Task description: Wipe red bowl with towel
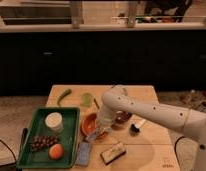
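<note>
A dim room: a dark panelled wall runs behind, with a pale rail along its top, and in front stands a light wooden counter (146,145) with a smooth, matte top.

On its left side sits a green plastic tray (71,117), rectangular with rounded corners and a raised rim. It holds a white round tub (54,121), a dark bunch of grapes (42,142) and a smooth orange fruit (56,151). Behind the tray lies a long, curved green pepper (64,96), and near it stands a translucent green cup (86,100). The red bowl (88,125), round and shallow, rests just right of the tray near the middle of the counter. A dark bowl (123,118) shows partly behind the arm. In front of the red bowl lies a flat, blue-grey, cloth-like rectangle (84,153), and beside that a pale block with a dark edge (113,152). A small black-and-white object (137,126) lies to the right.

The white arm (156,112), thick and tubular with small dark dots along its shell, enters from the lower right, rises to a rounded elbow above the counter's middle, then bends steeply down. The gripper (102,129) hangs at the red bowl's right rim, over its inside. A pale bluish scrap shows at its lower end, against the bowl. The gripper is shut, but whether it has hold of that scrap cannot be told.
</note>
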`<action>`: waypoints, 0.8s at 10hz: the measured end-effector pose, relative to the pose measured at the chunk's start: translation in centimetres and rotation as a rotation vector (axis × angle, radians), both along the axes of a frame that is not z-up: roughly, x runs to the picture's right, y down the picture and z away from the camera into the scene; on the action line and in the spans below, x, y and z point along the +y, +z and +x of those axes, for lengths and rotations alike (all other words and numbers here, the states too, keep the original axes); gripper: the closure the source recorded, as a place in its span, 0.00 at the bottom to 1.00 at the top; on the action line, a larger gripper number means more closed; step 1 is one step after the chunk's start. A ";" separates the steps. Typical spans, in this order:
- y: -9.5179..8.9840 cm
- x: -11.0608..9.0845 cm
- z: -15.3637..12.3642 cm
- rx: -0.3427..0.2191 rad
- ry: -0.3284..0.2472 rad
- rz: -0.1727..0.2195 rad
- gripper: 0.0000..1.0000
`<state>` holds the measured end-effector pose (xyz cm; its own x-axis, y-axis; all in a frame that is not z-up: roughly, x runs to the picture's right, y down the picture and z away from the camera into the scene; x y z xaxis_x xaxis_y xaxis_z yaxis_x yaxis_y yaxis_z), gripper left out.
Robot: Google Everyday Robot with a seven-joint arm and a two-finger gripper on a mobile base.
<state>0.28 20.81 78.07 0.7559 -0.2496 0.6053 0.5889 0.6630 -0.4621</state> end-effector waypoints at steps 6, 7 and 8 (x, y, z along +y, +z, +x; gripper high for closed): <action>1.5 -5.1 -2.1 0.023 -0.001 0.089 1.00; 2.1 -5.8 -2.8 0.026 -0.016 0.097 1.00; 2.7 -6.4 -3.4 0.026 -0.026 0.101 1.00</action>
<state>-3.15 14.40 80.75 0.7637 -0.3280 0.5561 0.5951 0.6916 -0.4094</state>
